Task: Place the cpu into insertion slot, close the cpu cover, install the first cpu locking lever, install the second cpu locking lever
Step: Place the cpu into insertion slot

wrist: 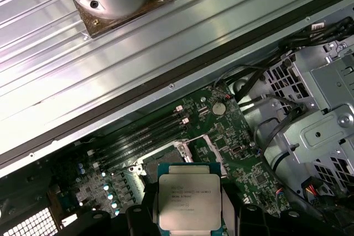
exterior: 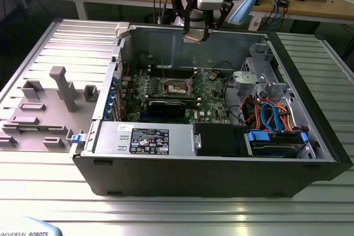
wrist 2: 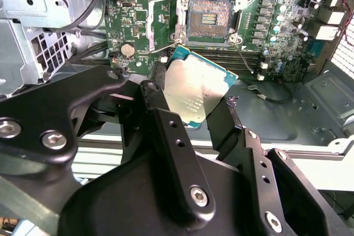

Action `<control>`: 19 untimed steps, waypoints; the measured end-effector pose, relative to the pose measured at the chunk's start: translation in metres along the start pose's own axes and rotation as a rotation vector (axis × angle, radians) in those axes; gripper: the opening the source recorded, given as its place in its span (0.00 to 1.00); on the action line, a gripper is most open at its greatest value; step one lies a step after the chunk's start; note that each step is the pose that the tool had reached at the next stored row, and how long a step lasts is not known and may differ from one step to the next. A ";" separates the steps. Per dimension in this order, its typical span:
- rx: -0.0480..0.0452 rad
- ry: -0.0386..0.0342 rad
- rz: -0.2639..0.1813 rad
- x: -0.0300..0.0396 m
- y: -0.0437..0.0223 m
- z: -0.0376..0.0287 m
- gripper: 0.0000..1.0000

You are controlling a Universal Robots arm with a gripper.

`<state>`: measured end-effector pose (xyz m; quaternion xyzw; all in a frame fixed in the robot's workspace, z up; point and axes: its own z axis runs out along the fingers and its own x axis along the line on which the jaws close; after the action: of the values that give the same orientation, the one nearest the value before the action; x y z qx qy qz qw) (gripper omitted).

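My gripper [exterior: 196,36] hangs above the far wall of the open computer case [exterior: 310,98], shut on the cpu [wrist 2: 193,89]. The cpu is a flat square chip with a silver-grey top, pinched by its edges between the two black fingers [wrist 2: 154,93]. In the first wrist view the cpu [wrist: 189,200] covers part of the socket beneath it. The insertion slot [wrist 2: 210,17] lies bare on the green board, with its dark pin field showing. The cpu cover [wrist 2: 150,26] is swung open beside the slot. In the exterior view the insertion slot [exterior: 178,87] sits mid-board, well below the gripper.
A black card [exterior: 166,107] lies just in front of the socket and long memory slots [exterior: 177,72] behind it. The power supply [exterior: 144,138] and a drive bay with blue cables [exterior: 271,120] fill the case front. A grey fixture plate [exterior: 61,89] lies at the exterior view's left.
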<state>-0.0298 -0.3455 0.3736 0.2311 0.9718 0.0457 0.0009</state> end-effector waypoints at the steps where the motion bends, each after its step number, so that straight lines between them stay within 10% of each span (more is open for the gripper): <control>1: 0.0000 0.0000 0.000 0.0000 0.0000 0.0000 0.54; 19: -0.0002 -0.0010 0.011 0.0000 0.0000 0.0000 0.54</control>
<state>-0.0298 -0.3455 0.3736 0.2365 0.9706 0.0457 0.0012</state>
